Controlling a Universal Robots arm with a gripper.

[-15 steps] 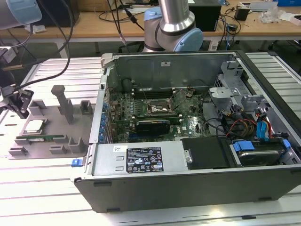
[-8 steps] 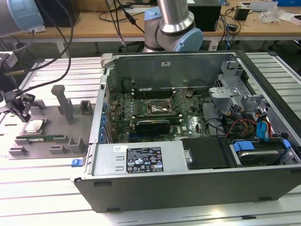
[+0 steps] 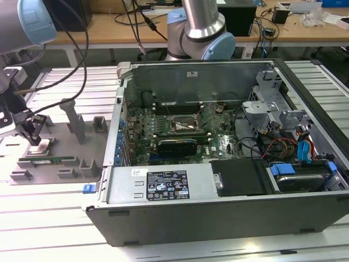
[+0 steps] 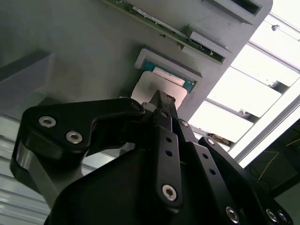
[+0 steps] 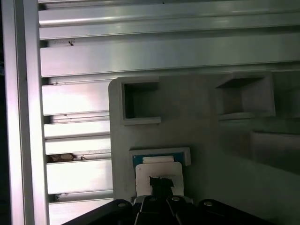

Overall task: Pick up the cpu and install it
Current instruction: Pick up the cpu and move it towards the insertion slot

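Well, far over on the exterior view's left, we see the gripper [image 3: 34, 135] hanging low over a grey holder plate [image 3: 90, 146] that lies on the slatted metal table [image 3: 49, 224]. Its two fingers are pulled close together, with no gap that we can see, and they point down at the middle of the cpu [image 3: 42, 146]. We cannot tell if they touch it. The cpu is a small flat square with a pale, shiny silver-grey top. It lies flat in a shallow pocket of the holder plate, right under the gripper. In the second wrist view the gripper [image 4: 159, 99] comes to a narrow point over the cpu [image 4: 143, 89], and a thin blue-green edge peeks out on one side of the chip. In the first wrist view the cpu [image 5: 157, 169] looks light and square, with that blue-green edge and the dark end of the gripper [image 5: 161, 183] over it. Just beside the cpu, a long thin green memory stick [image 3: 49, 160] lies in its own slot in the plate. To the exterior view's right, a big open computer case [image 3: 218, 218] stands on the table. Inside it we see the green board [image 3: 139, 130] and, near the middle, the square socket frame [image 3: 182, 126]. Further right are coloured wires [image 3: 283, 146] and blue tabs [image 3: 283, 169].
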